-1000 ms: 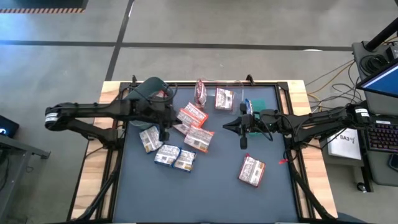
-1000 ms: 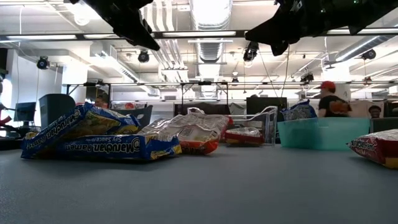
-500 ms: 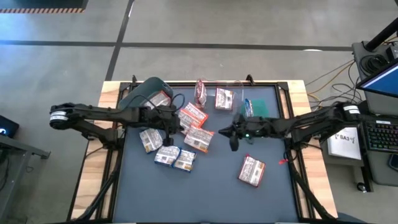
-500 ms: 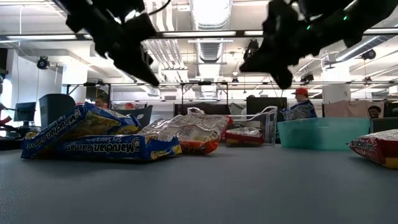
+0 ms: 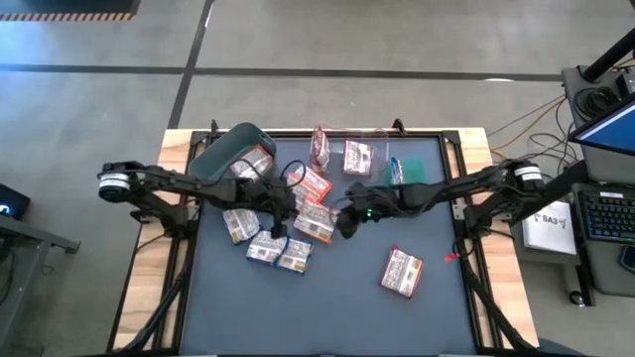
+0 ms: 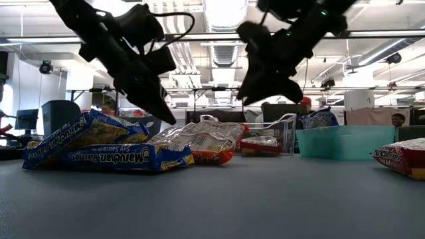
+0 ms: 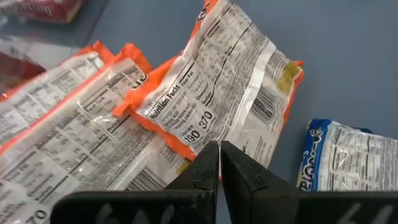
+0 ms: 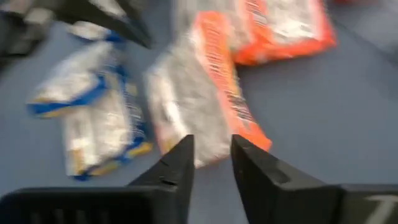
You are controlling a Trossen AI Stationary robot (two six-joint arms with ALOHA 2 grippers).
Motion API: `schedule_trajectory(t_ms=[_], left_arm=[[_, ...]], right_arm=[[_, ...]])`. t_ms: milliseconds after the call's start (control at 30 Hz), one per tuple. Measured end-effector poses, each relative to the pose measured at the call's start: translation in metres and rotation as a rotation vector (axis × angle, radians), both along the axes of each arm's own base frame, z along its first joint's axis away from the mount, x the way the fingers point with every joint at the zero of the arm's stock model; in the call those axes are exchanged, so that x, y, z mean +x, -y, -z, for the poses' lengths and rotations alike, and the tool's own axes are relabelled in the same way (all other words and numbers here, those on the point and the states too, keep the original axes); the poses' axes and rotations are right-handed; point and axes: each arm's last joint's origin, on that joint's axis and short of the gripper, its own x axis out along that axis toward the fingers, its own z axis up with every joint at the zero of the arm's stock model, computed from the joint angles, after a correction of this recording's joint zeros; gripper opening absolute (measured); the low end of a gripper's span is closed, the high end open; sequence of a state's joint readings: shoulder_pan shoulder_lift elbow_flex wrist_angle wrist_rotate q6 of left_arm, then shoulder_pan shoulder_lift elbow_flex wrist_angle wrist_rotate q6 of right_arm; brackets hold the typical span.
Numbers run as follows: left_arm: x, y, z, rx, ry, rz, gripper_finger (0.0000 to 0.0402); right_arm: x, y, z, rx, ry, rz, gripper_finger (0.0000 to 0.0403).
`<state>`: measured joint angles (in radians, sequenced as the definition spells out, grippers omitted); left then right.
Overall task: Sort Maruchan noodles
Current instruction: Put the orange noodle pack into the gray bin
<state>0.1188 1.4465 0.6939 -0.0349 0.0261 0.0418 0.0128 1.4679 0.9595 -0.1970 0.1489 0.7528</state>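
Maruchan noodles [image 5: 288, 223] heaped mid-table, both arms over the pile.

Packets look light, crinkly and slick w/ brittle noodle blocks inside, so I'd pinch a wrapper edge or seam, not squeeze the middle. Left gripper [image 7: 219, 163] has fingers pressed together, empty, above an orange packet [image 7: 224, 93]. Right gripper [image 8: 210, 155] hangs slightly parted, holding nothing, near another orange packet [image 8: 205, 106] beside blue ones [image 8: 102, 118]. One maroon packet [image 5: 401, 272] lies apart.
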Motion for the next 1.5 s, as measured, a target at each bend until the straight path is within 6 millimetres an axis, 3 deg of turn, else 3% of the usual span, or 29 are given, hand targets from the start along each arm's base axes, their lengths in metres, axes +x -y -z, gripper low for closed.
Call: schedule_trajectory(t_ms=[200, 367, 533, 667, 900, 1133, 1333, 1500], left_arm=[[0.002, 0.000, 0.009, -0.008, -0.035, -0.004, 0.0000], [0.002, 0.000, 0.010, -0.009, -0.039, -0.003, 0.0000], [0.002, 0.000, 0.011, -0.012, -0.038, 0.000, 0.0000], [0.003, 0.000, 0.010, -0.011, -0.032, 0.000, 0.0000], [0.003, 0.000, 0.010, -0.011, -0.025, 0.000, 0.0000], [0.002, 0.001, 0.004, -0.010, -0.004, 0.000, 0.0000], [-0.007, 0.005, -0.026, 0.022, 0.115, 0.053, 0.0000], [-0.022, 0.008, -0.062, 0.026, 0.278, 0.096, 0.0002]], right_arm=[[0.017, 0.002, -0.007, -0.047, -0.174, 0.043, 0.0194], [0.030, 0.004, 0.007, -0.064, -0.221, 0.023, 0.0257], [0.036, 0.007, 0.024, -0.069, -0.258, 0.016, 0.0289], [0.046, 0.007, 0.033, -0.070, -0.220, -0.033, 0.0292], [0.062, 0.005, 0.048, -0.042, -0.140, -0.104, 0.0254], [0.063, 0.005, 0.046, -0.042, -0.125, -0.108, 0.0141], [0.060, 0.003, 0.041, -0.083, -0.130, -0.145, 0.0054], [0.056, -0.005, 0.027, -0.161, -0.110, -0.234, 0.0050]])
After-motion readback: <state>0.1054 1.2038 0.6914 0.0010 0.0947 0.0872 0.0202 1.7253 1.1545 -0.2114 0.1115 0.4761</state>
